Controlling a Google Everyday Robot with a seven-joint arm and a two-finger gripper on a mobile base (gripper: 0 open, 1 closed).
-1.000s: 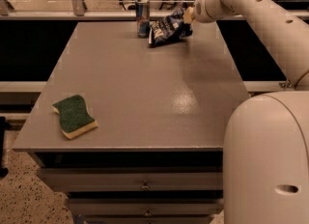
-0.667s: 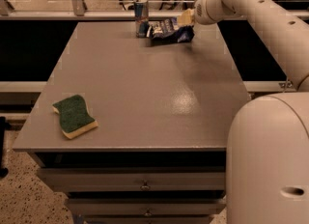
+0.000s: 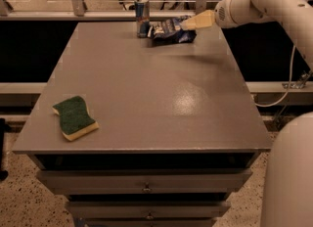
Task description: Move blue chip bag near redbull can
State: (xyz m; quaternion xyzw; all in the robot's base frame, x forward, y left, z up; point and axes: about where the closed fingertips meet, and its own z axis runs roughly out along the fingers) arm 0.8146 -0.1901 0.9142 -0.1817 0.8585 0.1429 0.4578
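Observation:
The blue chip bag (image 3: pixel 168 31) lies on the grey table (image 3: pixel 156 99) at its far edge, dark navy foil with white lettering. The redbull can (image 3: pixel 142 16) stands upright just left of the bag, almost touching it. My gripper (image 3: pixel 188 24) reaches in from the right on the white arm (image 3: pixel 254 3). Its pale tip is at the bag's upper right edge, low over the table.
A green-and-yellow sponge (image 3: pixel 74 117) lies near the table's front left corner. Drawers (image 3: pixel 146 188) sit under the front edge. My white body (image 3: pixel 288 172) fills the lower right. A rail and office chairs stand behind the table.
The gripper has opened fully and moved slightly right and up. The bag still rests on the table, next to the can.

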